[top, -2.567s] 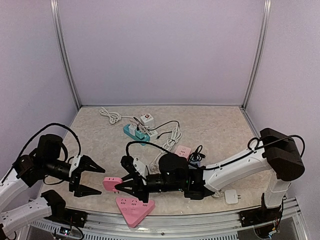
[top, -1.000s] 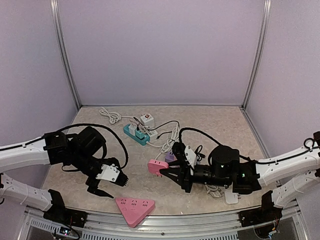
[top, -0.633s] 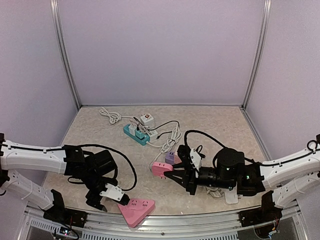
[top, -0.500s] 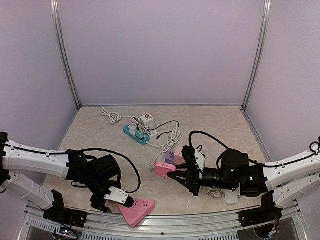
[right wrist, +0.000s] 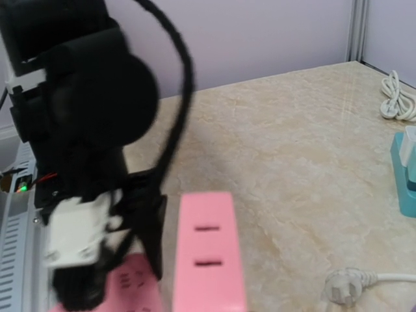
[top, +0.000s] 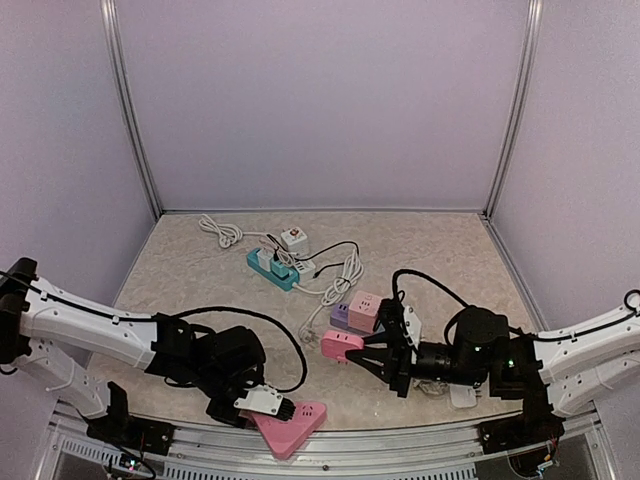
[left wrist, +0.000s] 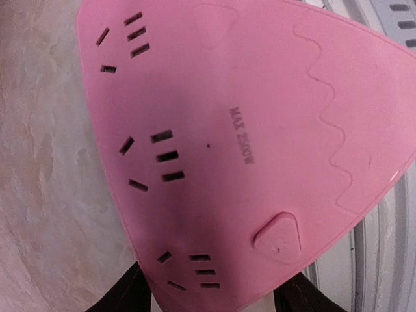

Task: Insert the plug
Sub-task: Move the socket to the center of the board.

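Note:
A pink triangular power strip lies at the table's front edge and fills the left wrist view with its socket slots up. My left gripper has one corner of it between its black fingers, which are still part open and do not grip it yet. My right gripper is shut on the plug, a pink block held above the table right of centre. In the right wrist view the plug shows two slots and hides the fingers; the left arm stands just beyond it.
A teal power strip with plugs in it, white cables and a white adapter lie at the back. Pink and purple cubes sit behind the plug. A white adapter lies front right, near the metal front rail.
My left arm dropped to the front edge and its jaws narrowed around the triangle's corner; the triangle slid a little right. My right arm drew the plug rightward.

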You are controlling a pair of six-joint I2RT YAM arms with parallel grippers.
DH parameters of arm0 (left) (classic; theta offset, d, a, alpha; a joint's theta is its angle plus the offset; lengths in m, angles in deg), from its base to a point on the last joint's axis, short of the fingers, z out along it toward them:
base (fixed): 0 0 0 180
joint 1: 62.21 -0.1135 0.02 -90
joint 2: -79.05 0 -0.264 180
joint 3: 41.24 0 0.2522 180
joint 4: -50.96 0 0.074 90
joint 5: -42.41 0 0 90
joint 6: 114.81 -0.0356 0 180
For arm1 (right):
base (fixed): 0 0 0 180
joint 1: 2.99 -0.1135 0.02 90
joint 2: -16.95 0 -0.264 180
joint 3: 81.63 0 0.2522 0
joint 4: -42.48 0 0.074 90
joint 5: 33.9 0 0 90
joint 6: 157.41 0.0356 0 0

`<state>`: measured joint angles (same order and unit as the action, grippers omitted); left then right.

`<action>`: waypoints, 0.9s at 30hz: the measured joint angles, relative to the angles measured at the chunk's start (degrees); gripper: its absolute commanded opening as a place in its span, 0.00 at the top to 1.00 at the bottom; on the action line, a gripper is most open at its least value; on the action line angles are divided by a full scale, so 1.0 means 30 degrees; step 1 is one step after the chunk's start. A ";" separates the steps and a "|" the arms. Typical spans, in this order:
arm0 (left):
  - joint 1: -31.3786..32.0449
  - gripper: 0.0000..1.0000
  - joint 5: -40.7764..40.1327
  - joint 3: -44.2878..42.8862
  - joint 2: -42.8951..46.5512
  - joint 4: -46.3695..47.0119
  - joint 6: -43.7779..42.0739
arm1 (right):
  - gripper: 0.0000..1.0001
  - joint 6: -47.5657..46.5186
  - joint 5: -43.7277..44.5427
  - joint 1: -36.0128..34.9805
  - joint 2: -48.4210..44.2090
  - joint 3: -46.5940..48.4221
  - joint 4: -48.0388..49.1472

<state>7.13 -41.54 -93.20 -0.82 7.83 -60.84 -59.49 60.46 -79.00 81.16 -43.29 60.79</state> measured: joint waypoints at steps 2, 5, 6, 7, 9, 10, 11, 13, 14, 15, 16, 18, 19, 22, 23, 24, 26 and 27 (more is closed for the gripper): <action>0.0918 0.39 -0.0350 -0.0437 -0.0226 0.0189 0.0219 | 1.00 0.0080 0.0051 -0.0036 -0.0240 -0.0204 0.0029; 0.1348 0.36 -0.0495 -0.1195 -0.0627 0.0270 0.0707 | 1.00 0.0197 0.0226 -0.0080 -0.0772 -0.0568 0.0044; 0.1443 0.35 -0.0452 -0.1479 -0.0860 0.0372 0.0889 | 1.00 0.0233 0.0291 -0.0109 -0.0998 -0.0685 0.0036; 0.1515 0.36 -0.0408 -0.1756 -0.1144 0.0597 0.1042 | 1.00 0.0270 0.0372 -0.0117 -0.1297 -0.0816 0.0000; 0.1545 0.35 -0.0415 -0.1967 -0.1428 0.0925 0.1173 | 1.00 0.0357 0.0539 -0.0131 -0.1778 -0.0998 -0.0029; 0.1545 0.35 -0.0430 -0.1989 -0.1545 0.1129 0.1224 | 1.00 0.0401 0.0641 -0.0131 -0.2025 -0.1086 -0.0058; 0.1545 0.35 -0.0444 -0.1989 -0.1625 0.1231 0.1239 | 1.00 0.0466 0.0721 -0.0131 -0.2237 -0.1129 -0.0117; 0.1545 0.36 -0.0379 -0.1989 -0.1770 0.1384 0.1326 | 1.00 0.0583 0.0823 -0.0131 -0.2579 -0.1180 -0.0291; 0.1545 0.36 -0.0299 -0.1989 -0.1829 0.1508 0.1443 | 1.00 0.0641 0.0860 -0.0131 -0.2688 -0.1188 -0.0393; 0.1552 0.36 -0.0204 -0.1989 -0.1894 0.1668 0.1603 | 1.00 0.0685 0.0903 -0.0131 -0.2769 -0.1188 -0.0474; 0.1566 0.35 -0.0102 -0.1996 -0.1960 0.1851 0.1778 | 1.00 0.0729 0.0933 -0.0138 -0.2812 -0.1188 -0.0561; 0.1712 0.35 0.0073 -0.1996 -0.2113 0.2302 0.2229 | 1.00 0.0758 0.0998 -0.0153 -0.2878 -0.1188 -0.0758; 0.1843 0.34 0.0175 -0.1996 -0.2171 0.2514 0.2484 | 1.00 0.0772 0.1035 -0.0160 -0.2885 -0.1188 -0.0801; 0.2004 0.25 0.0131 -0.1996 -0.2222 0.2885 0.3075 | 1.00 0.0809 0.1137 -0.0160 -0.2892 -0.1188 -0.0969; 0.2033 0.23 0.0168 -0.1996 -0.2222 0.2980 0.3206 | 1.00 0.0816 0.1151 -0.0160 -0.2892 -0.1188 -0.1064; 0.2084 0.22 0.0182 -0.1996 -0.2215 0.3104 0.3337 | 1.00 0.0823 0.1158 -0.0160 -0.2892 -0.1188 -0.1151; 0.2113 0.18 -0.0044 -0.1982 -0.2142 0.3198 0.3432 | 1.00 0.0882 0.1158 -0.0160 -0.2849 -0.1188 -0.1246; 0.2076 0.15 -0.0328 -0.1931 -0.1989 0.3198 0.3534 | 1.00 0.0903 0.1151 -0.0160 -0.2783 -0.1188 -0.1253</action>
<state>13.36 -42.53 -98.99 -6.79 17.43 -50.24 -56.78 63.92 -79.48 72.81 -46.86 57.03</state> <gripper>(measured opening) 0.790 0.133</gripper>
